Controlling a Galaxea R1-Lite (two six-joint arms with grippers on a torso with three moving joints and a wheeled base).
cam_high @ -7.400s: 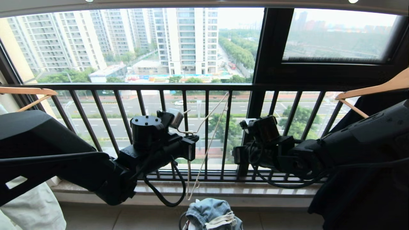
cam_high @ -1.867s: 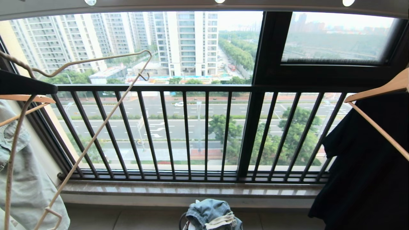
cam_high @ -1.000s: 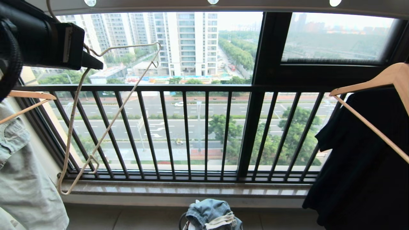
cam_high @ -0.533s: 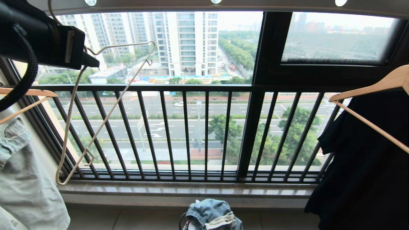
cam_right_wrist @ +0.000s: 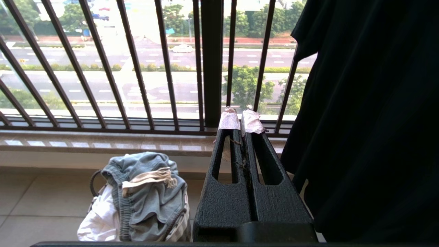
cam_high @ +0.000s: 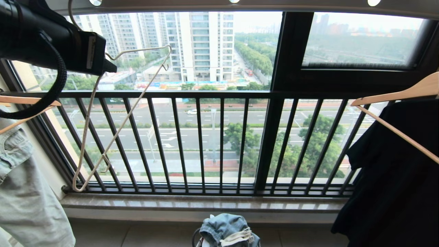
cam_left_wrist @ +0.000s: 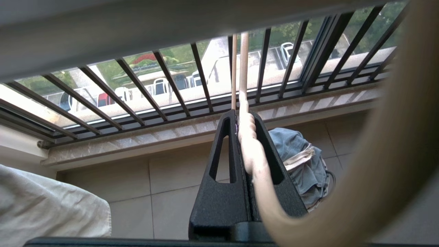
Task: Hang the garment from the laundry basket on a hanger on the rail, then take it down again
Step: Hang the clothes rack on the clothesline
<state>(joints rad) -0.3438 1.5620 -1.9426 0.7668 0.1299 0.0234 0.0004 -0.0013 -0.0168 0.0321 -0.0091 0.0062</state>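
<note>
thin cream-white wire hanger (cam_high: pixel 103 113), bent, long-necked: pinched at the twisted neck between the fully closed fingers of the left gripper (cam_left_wrist: pixel 244 113), high at far left under the grey overhead rail (cam_high: pixel 219 4); light, springy, likely to swing and slip in the pinch. washed blue-grey denim shorts (cam_right_wrist: pixel 147 192) with cream drawstring: heaped in small round laundry basket (cam_right_wrist: pixel 94 181) on the near floor, centre; soft, limp, moderately heavy; best taken at the ribbed waistband. right gripper (cam_right_wrist: pixel 241 121): closed, empty, low at right beside hanging black shirt (cam_high: pixel 391 171).
</note>
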